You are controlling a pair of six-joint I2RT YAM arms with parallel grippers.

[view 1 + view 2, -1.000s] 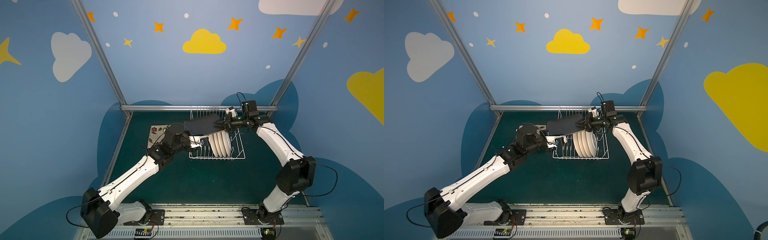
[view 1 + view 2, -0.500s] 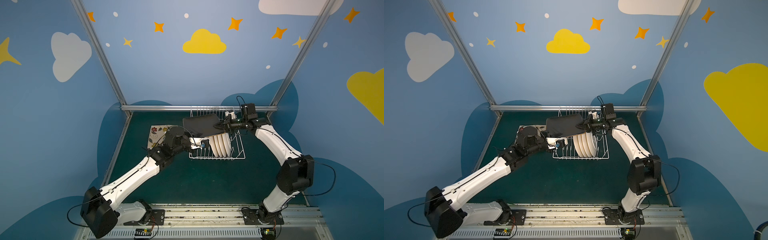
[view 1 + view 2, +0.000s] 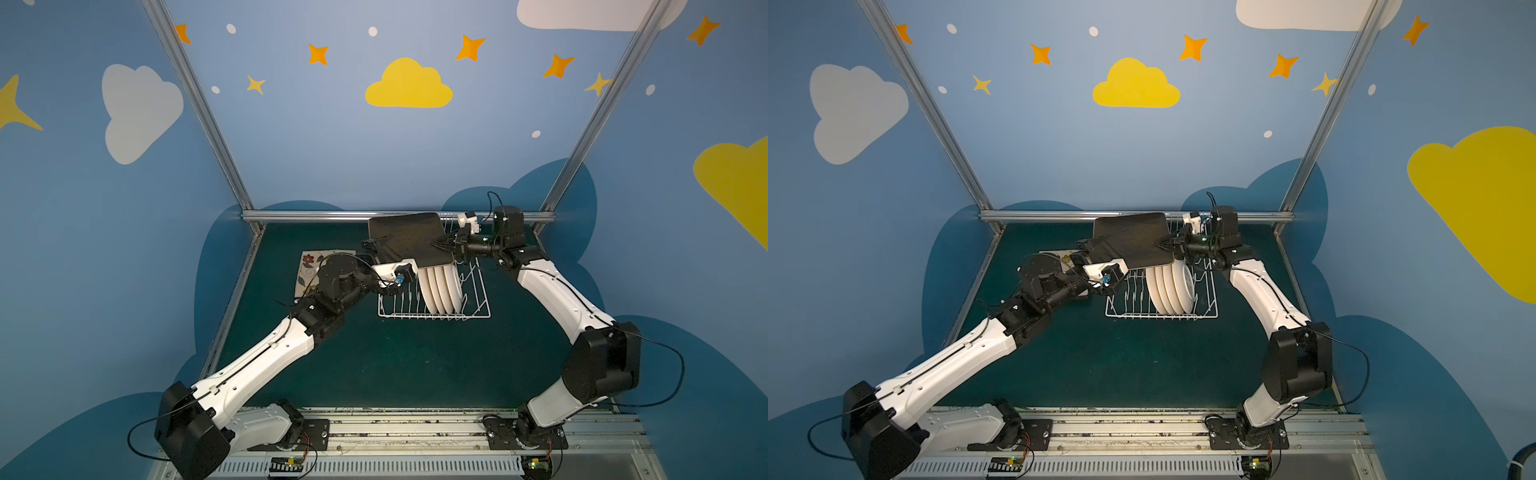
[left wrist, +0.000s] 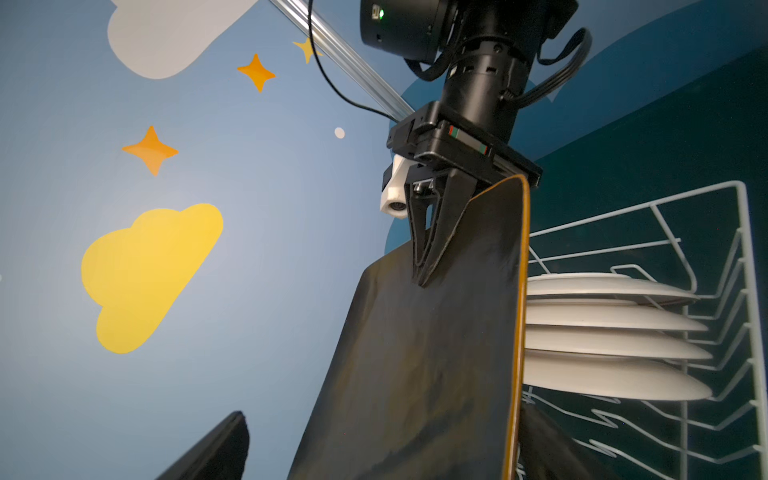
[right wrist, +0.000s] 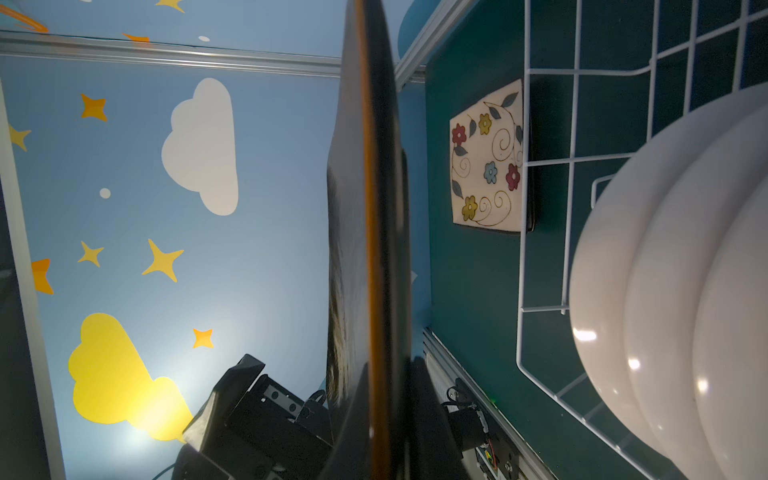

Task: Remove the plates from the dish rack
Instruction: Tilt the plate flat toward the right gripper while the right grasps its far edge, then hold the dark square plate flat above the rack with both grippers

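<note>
plates point(image 3: 440, 286) in rack point(image 3: 434, 318), plate point(image 3: 308, 270) left (flat)

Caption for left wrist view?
Right claw grips the black-backed square plate; left claw open around it; four white plates stand in the dish rack.

Green table point(image 3: 415, 365) bears dish rack point(image 3: 434, 317) and flowered plate point(image 3: 308, 266).

I find no readable text, label, brand or number in any view. Wall point(image 3: 332, 158) carries picture shapes only: clouds point(image 3: 408, 85), stars point(image 3: 318, 54), dots point(image 3: 372, 31). Flowered plate point(image 5: 488, 156) on table point(image 5: 469, 270) shows blossoms and curls, no lettering. Black plate point(image 4: 415, 353) back plain.
</note>
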